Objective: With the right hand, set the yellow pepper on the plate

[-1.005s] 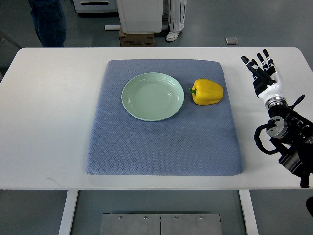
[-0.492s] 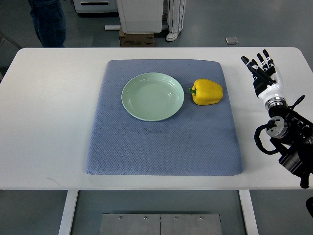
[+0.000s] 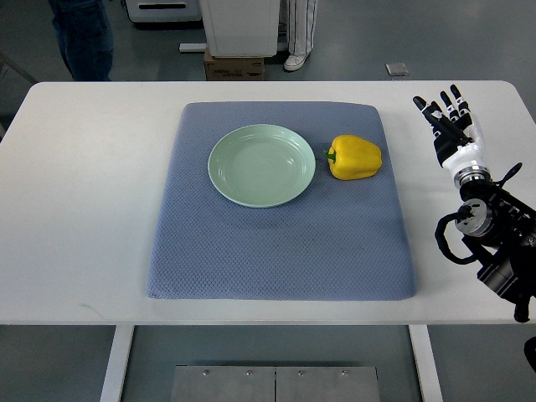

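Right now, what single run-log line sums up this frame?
right hand: open, over table right of mat | yellow pepper: on mat, beside plate | plate: empty | left hand: not in view

One yellow pepper [image 3: 354, 157], one green plate [image 3: 261, 165], one blue mat [image 3: 281, 243], one white table [image 3: 84, 201], one robot hand [image 3: 452, 126].

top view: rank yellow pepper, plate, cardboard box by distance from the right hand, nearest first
From the right hand, open over the table's right edge:
1. Yellow pepper, on the blue mat's right side, left of the hand.
2. Plate, mid-mat, just beyond the pepper.
3. Cardboard box, on the floor past the table's far edge.
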